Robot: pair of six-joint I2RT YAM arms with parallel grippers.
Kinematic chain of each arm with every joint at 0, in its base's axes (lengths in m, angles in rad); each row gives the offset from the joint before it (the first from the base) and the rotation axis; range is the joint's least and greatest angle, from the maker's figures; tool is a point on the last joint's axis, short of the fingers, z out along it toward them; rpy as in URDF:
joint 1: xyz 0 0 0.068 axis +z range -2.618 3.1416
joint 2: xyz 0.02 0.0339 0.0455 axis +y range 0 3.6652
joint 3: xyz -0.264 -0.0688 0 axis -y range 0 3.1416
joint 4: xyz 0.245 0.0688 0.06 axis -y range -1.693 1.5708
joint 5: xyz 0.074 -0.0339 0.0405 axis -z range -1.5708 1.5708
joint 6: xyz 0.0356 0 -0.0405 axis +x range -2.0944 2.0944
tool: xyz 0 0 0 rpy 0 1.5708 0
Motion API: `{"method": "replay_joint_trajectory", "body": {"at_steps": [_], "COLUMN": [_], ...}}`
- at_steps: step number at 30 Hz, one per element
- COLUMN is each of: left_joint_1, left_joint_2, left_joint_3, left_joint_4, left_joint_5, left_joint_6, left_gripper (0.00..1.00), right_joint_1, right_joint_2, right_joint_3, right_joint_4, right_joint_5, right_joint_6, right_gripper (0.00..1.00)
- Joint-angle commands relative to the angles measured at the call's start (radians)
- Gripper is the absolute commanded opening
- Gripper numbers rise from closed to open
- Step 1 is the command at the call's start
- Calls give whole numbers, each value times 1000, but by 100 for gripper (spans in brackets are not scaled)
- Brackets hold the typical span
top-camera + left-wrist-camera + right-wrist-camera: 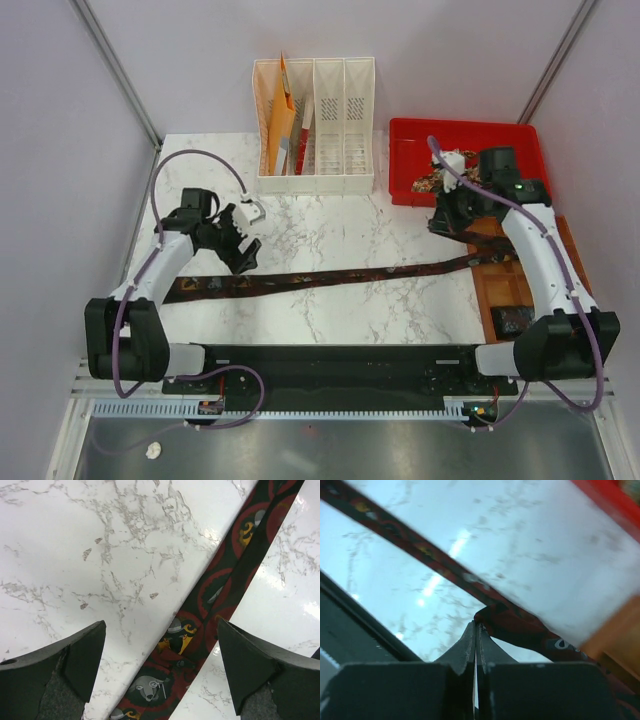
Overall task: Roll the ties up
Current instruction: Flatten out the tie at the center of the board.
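Observation:
A long dark maroon tie [330, 277] with ram and hat motifs lies stretched across the marble table, from the left arm to the right edge. My left gripper [243, 258] hovers over its left part, open, with the tie [200, 615] running diagonally between the two fingers [80, 660] and touching neither. My right gripper [477, 625] is shut, its tips pinching a raised fold of the tie [520, 625] near the red tray. In the overhead view the right gripper [448, 222] is beside that tray. A tan paisley tie [435, 183] lies bunched in the tray.
A red tray [410, 135] sits at the back right. A white file organiser [330, 125] with orange folders [283, 120] stands at the back centre. A wooden box [495, 285] at the right edge holds a dark rolled tie [512, 320].

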Motion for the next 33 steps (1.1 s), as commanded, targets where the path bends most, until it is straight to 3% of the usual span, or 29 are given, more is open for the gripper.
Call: {"method": "replay_joint_trajectory", "body": {"at_steps": [1, 6, 12, 17, 21, 22, 23, 26, 29, 33], "left_joint_1": [48, 158, 235, 309, 363, 378, 392, 416, 426, 430], "left_joint_2": [-48, -57, -94, -140, -145, -136, -130, -107, -82, -62], "left_joint_3": [40, 23, -15, -65, -95, -98, -99, -99, -98, -96], "left_joint_4": [-27, -27, -23, -47, -53, -58, -60, -67, -75, -73], "left_joint_5": [135, 141, 38, 32, 15, 10, 12, 9, 9, 23], "left_joint_6": [-105, -197, -255, -254, -251, -248, -249, -232, -223, -214], "left_gripper": [99, 97, 94, 93, 93, 92, 92, 91, 90, 88], "right_joint_1": [202, 480, 773, 934, 960, 963, 963, 960, 954, 957], "right_joint_2": [-36, 62, 294, 524, 662, 688, 716, 705, 684, 705], "right_joint_3": [-100, -167, -101, 60, 207, 239, 263, 303, 324, 344], "right_joint_4": [213, 532, 856, 971, 981, 956, 940, 872, 765, 641], "right_joint_5": [-75, -47, -21, 9, -9, -33, -50, -86, -77, -25], "right_joint_6": [238, 501, 716, 736, 728, 713, 704, 569, 379, 218], "right_gripper": [0, 0, 0, 0, 0, 6, 29, 56, 58, 51]}}
